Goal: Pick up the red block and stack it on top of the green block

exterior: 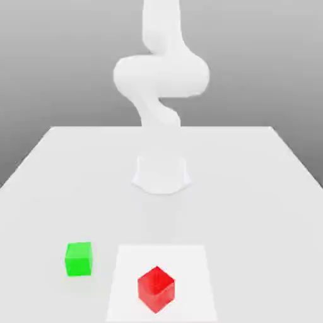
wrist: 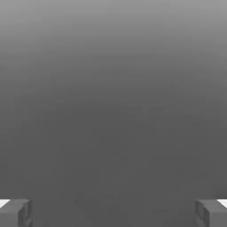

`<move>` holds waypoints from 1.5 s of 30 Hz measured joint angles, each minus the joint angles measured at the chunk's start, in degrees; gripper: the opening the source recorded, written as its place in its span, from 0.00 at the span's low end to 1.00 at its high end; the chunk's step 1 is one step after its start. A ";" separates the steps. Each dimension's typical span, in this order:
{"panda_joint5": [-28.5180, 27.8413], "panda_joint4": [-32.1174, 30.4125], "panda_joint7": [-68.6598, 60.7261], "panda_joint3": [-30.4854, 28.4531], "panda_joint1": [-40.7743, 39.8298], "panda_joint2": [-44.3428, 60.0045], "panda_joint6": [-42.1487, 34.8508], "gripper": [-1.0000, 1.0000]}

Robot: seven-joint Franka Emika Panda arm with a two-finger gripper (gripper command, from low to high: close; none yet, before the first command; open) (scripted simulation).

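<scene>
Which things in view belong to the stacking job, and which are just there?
Part of the job:
- red block, the one to pick up
- green block, the base for the stack
- claw, open

Just there:
- white square patch under the red block
- pale tabletop

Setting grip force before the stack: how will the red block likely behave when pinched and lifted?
The red cube-shaped block looks rigid, judging by its crisp edges and flat faces, so it probably won't deform. Those flat sides suggest little rolling. It sits corner-on to the exterior view, so a misaligned pinch might twist it.
</scene>
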 joint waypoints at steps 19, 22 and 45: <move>6.94 -10.89 -37.40 -10.03 10.33 39.83 16.94 0.50; 5.54 -12.66 -41.47 -10.06 9.94 45.70 19.74 0.50; 0.89 -17.18 -47.22 -13.61 2.15 44.54 20.17 0.00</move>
